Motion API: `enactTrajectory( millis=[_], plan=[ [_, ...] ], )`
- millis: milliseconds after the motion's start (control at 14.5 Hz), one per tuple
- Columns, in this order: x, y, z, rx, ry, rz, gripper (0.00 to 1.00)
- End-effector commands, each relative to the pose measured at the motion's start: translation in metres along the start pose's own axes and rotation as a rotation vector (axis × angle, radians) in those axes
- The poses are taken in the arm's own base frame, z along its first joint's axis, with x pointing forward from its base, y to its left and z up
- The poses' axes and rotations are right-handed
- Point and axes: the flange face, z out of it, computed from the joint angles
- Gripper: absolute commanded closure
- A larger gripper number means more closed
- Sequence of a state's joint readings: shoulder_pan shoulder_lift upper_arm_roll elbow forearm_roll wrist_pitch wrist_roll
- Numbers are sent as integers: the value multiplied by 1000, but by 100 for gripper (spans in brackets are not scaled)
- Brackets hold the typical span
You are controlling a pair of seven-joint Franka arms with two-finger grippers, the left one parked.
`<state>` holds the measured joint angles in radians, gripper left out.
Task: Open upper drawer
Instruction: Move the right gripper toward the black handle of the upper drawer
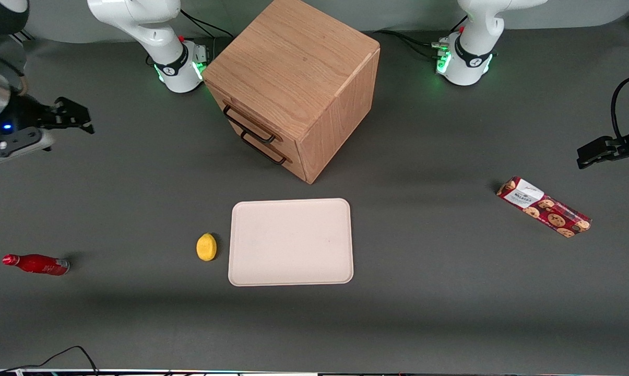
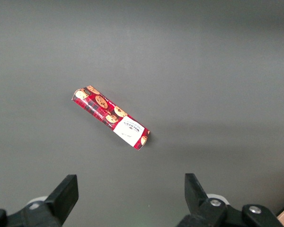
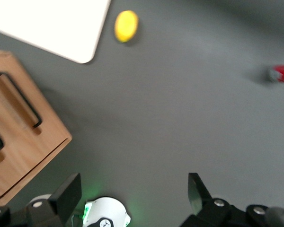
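Front view: nothing of the task is seen to be done. The cabinet (image 1: 298, 78) is set farther from the camera than the tray (image 1: 291, 242), and its upper drawer (image 1: 244, 116) is shut flush, its handle (image 1: 248, 125) untouched above the lower one. The gripper (image 1: 66, 116) is held wide and empty, well apart from the cabinet toward the working arm's end. Approach, grasp and pull are all judged still outstanding.
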<state>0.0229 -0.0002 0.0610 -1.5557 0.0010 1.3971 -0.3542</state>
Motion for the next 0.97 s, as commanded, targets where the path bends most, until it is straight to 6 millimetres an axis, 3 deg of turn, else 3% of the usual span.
enactTrajectory(
  millis=[0, 138, 276, 552, 897],
  plan=[
    [11, -29, 9, 58, -12, -141, 0],
    [19, -42, 16, 140, 17, -188, 0],
    [30, -67, 30, 152, 22, -254, 0],
    [51, -126, 85, 162, 21, -351, 0],
    [60, -170, 122, 177, 63, -377, 0]
  ],
)
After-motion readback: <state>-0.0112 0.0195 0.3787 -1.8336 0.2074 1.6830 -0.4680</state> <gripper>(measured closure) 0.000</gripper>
